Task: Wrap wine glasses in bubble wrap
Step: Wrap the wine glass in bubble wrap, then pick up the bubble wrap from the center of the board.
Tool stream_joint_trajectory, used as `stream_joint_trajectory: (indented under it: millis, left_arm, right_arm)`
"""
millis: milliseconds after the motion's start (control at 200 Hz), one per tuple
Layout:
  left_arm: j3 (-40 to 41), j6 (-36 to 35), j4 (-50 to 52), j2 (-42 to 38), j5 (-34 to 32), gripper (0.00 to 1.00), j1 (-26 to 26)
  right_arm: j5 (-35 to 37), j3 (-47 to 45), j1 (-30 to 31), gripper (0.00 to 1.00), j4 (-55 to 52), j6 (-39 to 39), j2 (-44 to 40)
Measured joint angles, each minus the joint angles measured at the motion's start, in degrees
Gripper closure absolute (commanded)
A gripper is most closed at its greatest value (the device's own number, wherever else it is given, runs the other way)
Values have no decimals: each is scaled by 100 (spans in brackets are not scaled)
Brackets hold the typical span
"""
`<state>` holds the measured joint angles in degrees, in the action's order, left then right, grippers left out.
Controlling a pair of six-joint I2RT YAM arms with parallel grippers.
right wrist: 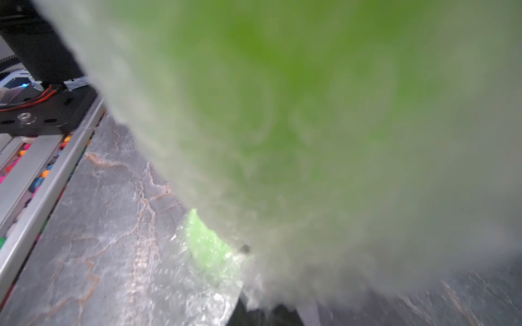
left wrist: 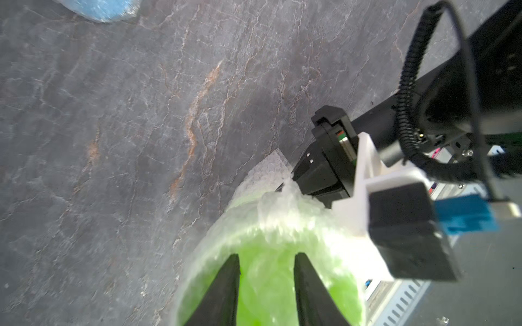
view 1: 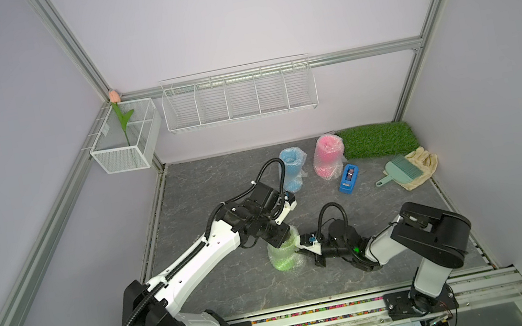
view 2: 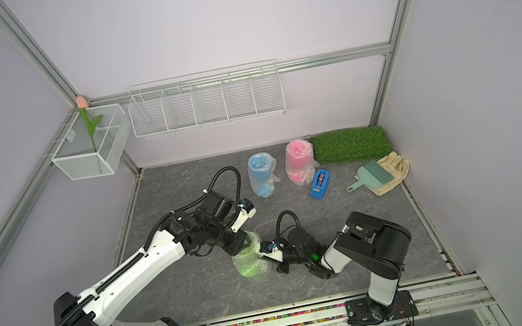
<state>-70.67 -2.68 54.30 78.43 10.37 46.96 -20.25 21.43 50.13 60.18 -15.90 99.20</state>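
A lime green wine glass (view 1: 283, 258) (view 2: 247, 265) stands upright at the table's front middle, rolled in bubble wrap (left wrist: 271, 217). My left gripper (left wrist: 267, 262) points down at a slant over its mouth, fingers (left wrist: 233, 271) apart with nothing between them. My right gripper (view 1: 299, 245) (left wrist: 293, 182) reaches in from the right and is shut on a ridge of the bubble wrap at the glass's side. In the right wrist view blurred wrap (right wrist: 310, 141) fills much of the picture and hides most of the jaws. A blue wine glass (view 1: 293, 169) and a pink wine glass (view 1: 328, 157) stand wrapped at the back.
A blue tape dispenser (view 1: 348, 179) lies right of the pink glass. Behind it sits a green grass mat (view 1: 377, 139), with a teal brush and dustpan (view 1: 402, 169) on a cloth (view 1: 426, 163). Wire baskets (view 1: 239, 97) and a mesh box (view 1: 126, 147) hang on the walls.
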Motion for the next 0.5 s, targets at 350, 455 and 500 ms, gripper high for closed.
stream_joint_trajectory:
  millis: [350, 455, 500]
  left_arm:
    - [-402, 1917, 691, -424, -929, 60, -13]
    - [-293, 2323, 835, -313, -977, 56, -13]
    - [-160, 2435, 850, -291, -970, 56, -13]
  right_arm:
    - [-15, 125, 0, 93, -372, -72, -116]
    - [-24, 184, 0, 93, -516, -98, -146]
    - [-26, 201, 0, 93, -544, -107, -146]
